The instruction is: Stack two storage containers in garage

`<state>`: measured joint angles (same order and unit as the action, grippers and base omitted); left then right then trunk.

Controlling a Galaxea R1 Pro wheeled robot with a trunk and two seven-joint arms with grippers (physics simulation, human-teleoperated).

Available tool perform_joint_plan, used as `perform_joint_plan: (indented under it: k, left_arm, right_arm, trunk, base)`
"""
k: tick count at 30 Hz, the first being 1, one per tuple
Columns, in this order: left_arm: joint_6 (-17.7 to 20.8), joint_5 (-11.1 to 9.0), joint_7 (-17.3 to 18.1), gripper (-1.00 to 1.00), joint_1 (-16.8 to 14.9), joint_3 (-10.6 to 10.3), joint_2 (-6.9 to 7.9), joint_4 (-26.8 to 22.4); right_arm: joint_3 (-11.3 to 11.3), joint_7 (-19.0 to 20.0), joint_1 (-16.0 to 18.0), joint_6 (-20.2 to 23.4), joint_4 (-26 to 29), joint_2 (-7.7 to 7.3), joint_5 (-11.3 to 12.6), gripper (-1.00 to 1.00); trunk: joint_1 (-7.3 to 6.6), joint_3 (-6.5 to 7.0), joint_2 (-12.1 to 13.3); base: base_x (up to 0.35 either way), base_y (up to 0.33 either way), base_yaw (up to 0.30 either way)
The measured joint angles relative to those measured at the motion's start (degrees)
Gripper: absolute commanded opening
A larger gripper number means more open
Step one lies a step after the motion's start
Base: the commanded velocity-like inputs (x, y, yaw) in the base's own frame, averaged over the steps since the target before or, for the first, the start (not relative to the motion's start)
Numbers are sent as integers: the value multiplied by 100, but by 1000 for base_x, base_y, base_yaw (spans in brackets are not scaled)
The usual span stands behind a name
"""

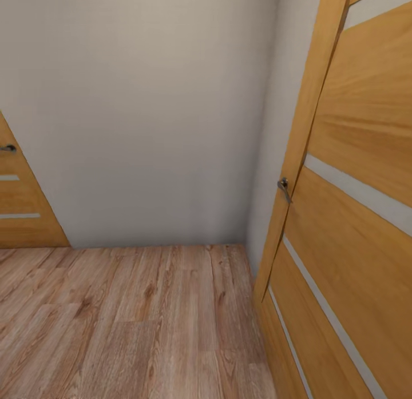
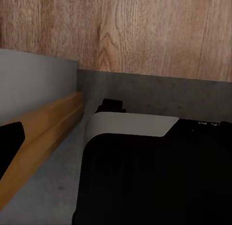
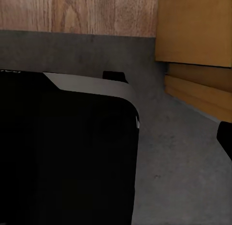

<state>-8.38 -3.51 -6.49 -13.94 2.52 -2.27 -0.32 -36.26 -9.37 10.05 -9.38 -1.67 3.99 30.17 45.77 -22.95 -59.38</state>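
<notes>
Both wrist views look down at my own black and white base (image 2: 145,172) (image 3: 67,152). It stands on dark grey concrete floor (image 2: 145,89) (image 3: 183,152), just short of the line where light wood planks (image 2: 145,31) begin. A black tip at the edge of the left wrist view (image 2: 9,142) and another at the edge of the right wrist view (image 3: 224,138) look like single fingers. Their opening cannot be judged. The head view faces a white corner wall (image 1: 143,113) above wood-plank floor (image 1: 126,324).
An orange wooden door (image 1: 355,216) with a metal handle (image 1: 284,188) stands open close on the right. A second orange door (image 1: 20,204) is at the left edge. An orange wooden strip (image 2: 43,128) and door panel (image 3: 198,26) flank my base.
</notes>
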Motion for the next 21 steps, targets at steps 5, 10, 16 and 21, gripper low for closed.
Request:
perform_joint_plan:
  k: [5,10,16,21]
  left_arm:
    - [0,0,1,100,0,0,0,0]
    - [1,0,1,100,0,0,8,0]
    - [0,-2,-1,100,0,6,9,0]
    - [0,-4,0,100,1,5,9,-2]
  right_arm:
    - [0,-1,0,-1,0,0,0,100]
    - [0,-2,0,0,0,0,0,100]
    - [0,0,0,0,0,0,0,100]
    - [0,0,1,-5,0,0,0,100]
  trunk:
    - [-1,0,0]
    - [-2,0,0]
    - [0,0,0]
    - [0,0,0]
  base:
    - [65,-40,1]
    - [209,-140,0]
    - [61,-42,1]
    - [4,-3,158]
